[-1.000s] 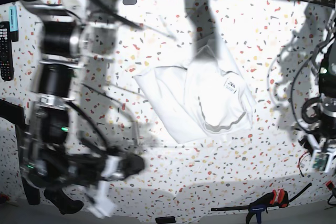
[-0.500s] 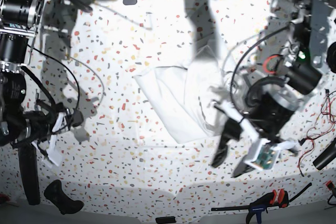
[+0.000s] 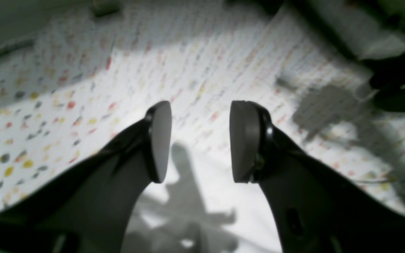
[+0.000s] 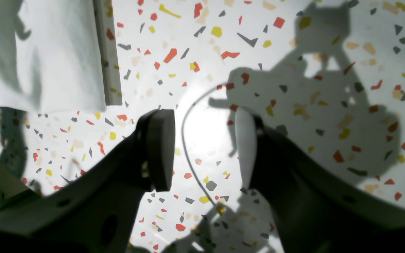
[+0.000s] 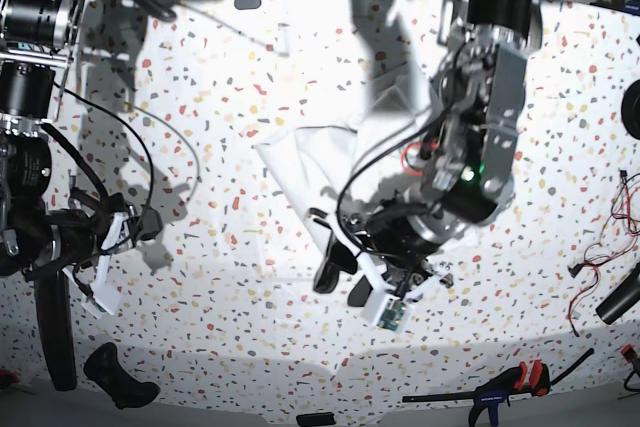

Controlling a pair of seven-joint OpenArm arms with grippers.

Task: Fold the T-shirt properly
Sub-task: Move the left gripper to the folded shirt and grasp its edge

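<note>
The white T-shirt (image 5: 305, 162) lies crumpled in the middle of the speckled table (image 5: 200, 97), largely covered by my left arm. My left gripper (image 5: 342, 280) hangs over the shirt's near left edge with its fingers apart and empty. In the blurred left wrist view the gripper (image 3: 200, 140) is open above speckled tabletop and white cloth (image 3: 202, 203). My right gripper (image 5: 135, 232) is at the table's left, well apart from the shirt. In the right wrist view it (image 4: 204, 147) is open and empty over bare tabletop, with a white cloth corner (image 4: 40, 52) at the upper left.
A thin cable's shadow loops on the table between the right fingers. A black handle (image 5: 120, 375) and a blue-and-orange clamp (image 5: 505, 387) lie at the front edge. Red wires (image 5: 600, 257) and a black cylinder (image 5: 620, 297) are at the right.
My left arm has swung from the table's right side over the shirt, and its open gripper now sits at the shirt's near left edge. My right arm drew back left, then held still.
</note>
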